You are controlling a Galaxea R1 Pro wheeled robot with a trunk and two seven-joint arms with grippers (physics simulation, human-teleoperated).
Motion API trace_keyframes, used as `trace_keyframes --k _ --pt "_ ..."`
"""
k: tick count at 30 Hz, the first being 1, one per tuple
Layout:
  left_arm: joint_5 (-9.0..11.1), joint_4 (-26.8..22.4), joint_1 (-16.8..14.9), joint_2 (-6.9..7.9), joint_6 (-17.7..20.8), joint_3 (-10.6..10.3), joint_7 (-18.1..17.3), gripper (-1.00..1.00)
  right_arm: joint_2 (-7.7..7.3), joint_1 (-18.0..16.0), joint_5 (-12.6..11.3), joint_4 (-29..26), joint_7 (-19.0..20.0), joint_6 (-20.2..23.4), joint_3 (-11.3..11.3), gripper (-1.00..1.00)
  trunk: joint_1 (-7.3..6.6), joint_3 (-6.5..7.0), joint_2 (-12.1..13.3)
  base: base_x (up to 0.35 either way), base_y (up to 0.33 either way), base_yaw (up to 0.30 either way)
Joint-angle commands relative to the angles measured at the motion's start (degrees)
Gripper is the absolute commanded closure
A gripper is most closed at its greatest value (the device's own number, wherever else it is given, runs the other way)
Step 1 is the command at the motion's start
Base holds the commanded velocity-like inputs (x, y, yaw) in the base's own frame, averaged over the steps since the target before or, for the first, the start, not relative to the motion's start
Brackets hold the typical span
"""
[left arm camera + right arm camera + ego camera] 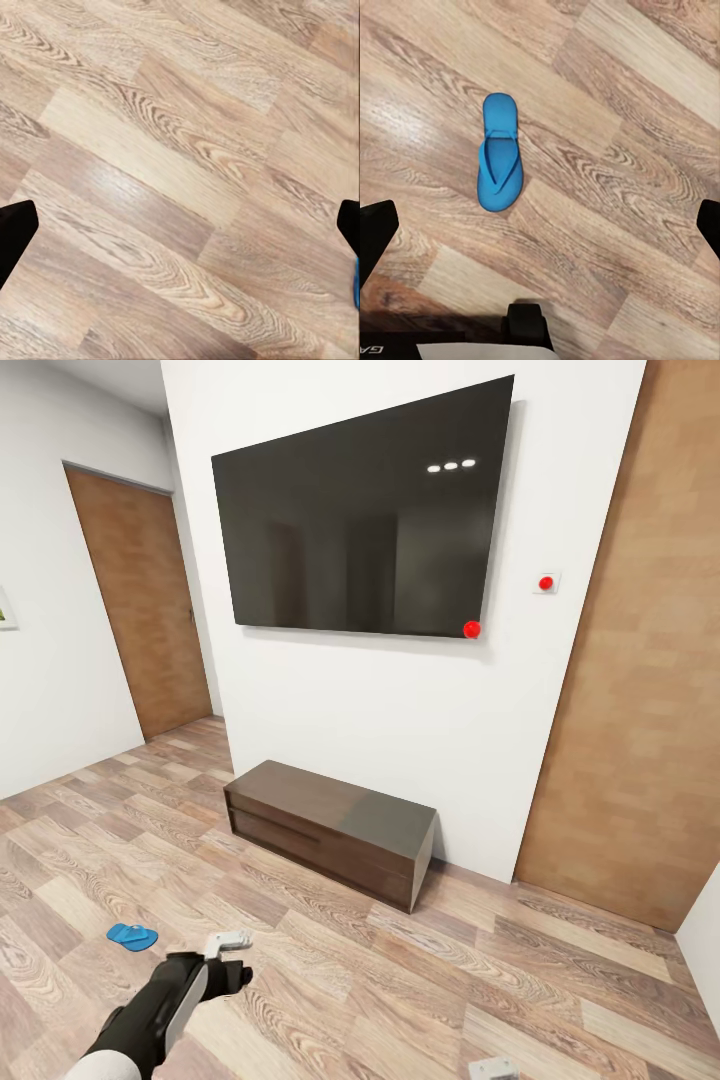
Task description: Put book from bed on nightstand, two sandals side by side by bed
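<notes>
Searching for the sandals: one blue sandal [132, 936] lies on the floor [420, 980] near the dark bench [330, 830]. Both hands, left hand [228, 940], gape empty; next, probably reaching down to it.

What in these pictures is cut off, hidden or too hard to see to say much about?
- Right gripper: head view, cut by the bottom edge; open or shut, cannot tell.
- Blue sliver: left wrist view, cut by the edge; probably a sandal, unconfirmed.
- Framed picture: head view, cut by the left edge; subject unreadable.
- Blue sandal: head view, small; straps unclear there, clear in the right wrist view.
</notes>
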Motion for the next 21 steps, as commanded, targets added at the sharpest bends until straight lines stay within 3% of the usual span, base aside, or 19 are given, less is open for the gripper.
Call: trace_keyframes --k 1,9,21 --pt "0.91 -0.01 -0.07 -0.18 -0.67 0.05 0.1 -1.0 -0.01 -0.02 0.46 -0.12 -0.22 0.53 0.31 -1.0 0.0 -0.06 -0.03 0.0 0.0 0.0" --pt "2.59 0.27 -0.19 -0.74 -3.98 -0.02 0.75 -1.0 -0.16 -0.03 0.23 -0.19 -0.16 0.39 0.2 -1.0 0.0 -0.06 -0.03 0.0 0.0 0.0" --pt "3.12 0.25 -0.18 -0.9 -4.99 0.0 1.13 -1.0 0.07 -2.07 0.2 -0.37 0.35 0.88 0.26 -1.0 0.0 -0.06 -0.03 0.0 0.0 0.0"
